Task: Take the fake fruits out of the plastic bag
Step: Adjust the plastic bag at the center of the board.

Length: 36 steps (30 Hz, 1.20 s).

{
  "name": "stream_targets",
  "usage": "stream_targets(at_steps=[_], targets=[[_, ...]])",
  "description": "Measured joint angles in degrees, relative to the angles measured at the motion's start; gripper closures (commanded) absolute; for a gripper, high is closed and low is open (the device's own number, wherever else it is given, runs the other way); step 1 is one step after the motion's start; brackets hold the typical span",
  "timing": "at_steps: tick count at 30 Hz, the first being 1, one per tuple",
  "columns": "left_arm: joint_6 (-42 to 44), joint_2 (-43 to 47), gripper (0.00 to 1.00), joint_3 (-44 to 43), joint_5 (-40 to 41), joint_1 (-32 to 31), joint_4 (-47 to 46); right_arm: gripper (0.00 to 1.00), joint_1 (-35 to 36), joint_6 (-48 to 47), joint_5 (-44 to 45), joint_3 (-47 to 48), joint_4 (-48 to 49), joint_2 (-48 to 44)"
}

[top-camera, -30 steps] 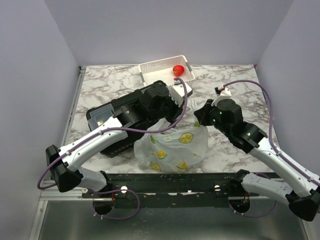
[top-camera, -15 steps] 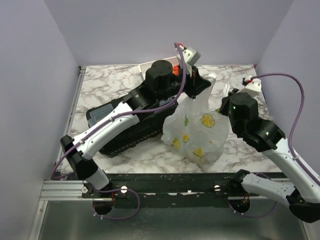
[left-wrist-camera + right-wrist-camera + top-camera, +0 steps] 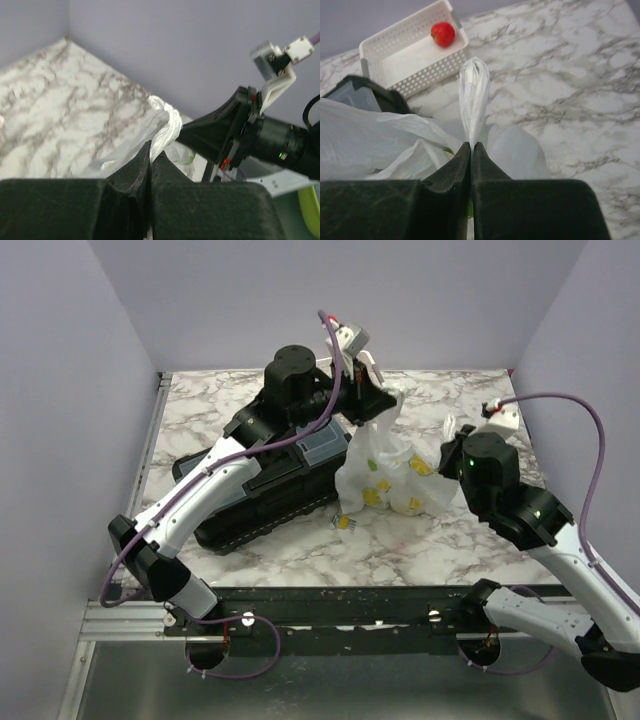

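The thin white plastic bag [image 3: 392, 472] with yellowish spots hangs lifted over the table's middle, its bottom near the marble. My left gripper [image 3: 378, 398] is shut on the bag's top handle [image 3: 165, 131] and holds it high. My right gripper [image 3: 450, 440] is shut on another twisted handle of the bag [image 3: 473, 97] at the bag's right side. A small yellow-spotted piece [image 3: 345, 523] lies on the marble just left of the bag's bottom. A red fake fruit [image 3: 443, 34] sits in the white perforated basket [image 3: 395, 75].
A black toolbox [image 3: 262, 480] lies on the table left of the bag, under my left arm. The basket stands at the back, mostly hidden behind my left arm in the top view. Grey walls close the back and sides.
My left gripper has lifted the bag's handle up and back, and the right gripper has risen with its handle. The bag was already held up and now hangs higher; a small piece now lies beside it.
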<state>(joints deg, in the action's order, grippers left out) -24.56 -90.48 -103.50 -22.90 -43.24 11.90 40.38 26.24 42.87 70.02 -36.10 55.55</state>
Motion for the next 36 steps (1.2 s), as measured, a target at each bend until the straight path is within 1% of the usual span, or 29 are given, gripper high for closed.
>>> stream_targets(at_steps=[2,3,6,7,10,11,12,13,14,15,16,17,18,21,25,26,28,32,36], targets=[[0.0,2.8,1.0,5.9,-1.1,0.0,0.1,0.78,0.0,4.7,-6.3,-6.5,-2.4,-5.9],[0.0,4.5,1.0,9.3,-1.8,0.0,0.5,0.72,0.0,5.3,-7.1,-7.3,-3.0,-6.4],[0.7,10.4,1.0,20.1,-3.0,0.0,2.0,0.6,-0.1,9.8,-15.0,-13.2,-5.6,-11.2],[0.9,11.3,1.0,21.6,-3.1,0.0,2.3,0.57,-0.1,10.8,-18.0,-14.7,-6.8,-12.4],[2.0,16.8,1.0,28.3,-3.2,0.0,3.6,0.44,-0.1,12.5,-25.8,-16.6,-8.9,-13.9],[2.5,19.2,1.0,30.6,-3.2,0.0,3.6,0.42,-0.1,12.6,-27.9,-16.6,-9.0,-14.0],[2.8,20.8,1.0,32.1,-3.2,0.0,3.7,0.39,-0.1,12.7,-29.5,-16.6,-9.0,-14.1],[3.3,22.5,1.0,33.6,-3.2,0.0,3.4,0.39,-0.1,12.3,-30.8,-16.2,-9.3,-13.9],[3.8,24.5,1.0,35.5,-3.1,0.0,2.7,0.35,-0.1,12.0,-31.8,-15.5,-9.9,-13.5],[4.1,26.3,1.0,37.1,-2.8,0.0,2.1,0.34,-0.1,11.3,-32.3,-14.1,-10.8,-12.7],[4.5,27.9,1.0,38.8,-2.6,0.0,1.3,0.29,-0.1,10.7,-32.5,-12.2,-11.6,-11.8],[5.0,29.8,1.0,40.5,-2.3,0.0,0.2,0.28,-0.1,10.1,-32.4,-9.7,-12.3,-10.6],[5.3,30.9,1.0,41.6,-2.1,0.0,-0.3,0.22,-0.1,9.1,-32.0,-6.6,-12.9,-9.2],[6.4,33.2,1.0,43.7,-1.9,0.0,-2.5,0.19,-0.1,6.7,-31.1,0.0,-12.6,-6.5],[7.6,34.8,1.0,45.3,-1.6,0.0,-4.1,0.19,-0.1,3.6,-31.1,4.3,-9.8,-3.5],[7.8,35.1,0.97,45.6,-1.6,0.0,-4.3,0.18,-0.1,2.8,-31.1,4.8,-8.9,-2.5],[8.3,35.7,0.87,46.2,-1.5,0.0,-4.5,0.19,-0.1,1.4,-31.1,4.9,-7.6,-0.2],[9.2,36.2,0.66,46.7,-1.2,-0.2,-4.5,0.19,-0.1,-1.1,-31.1,3.8,-6.1,4.4],[10.4,36.2,0.45,46.7,-0.9,-0.4,-4.0,0.23,-0.1,-2.5,-31.1,-0.5,-4.9,4.6]])
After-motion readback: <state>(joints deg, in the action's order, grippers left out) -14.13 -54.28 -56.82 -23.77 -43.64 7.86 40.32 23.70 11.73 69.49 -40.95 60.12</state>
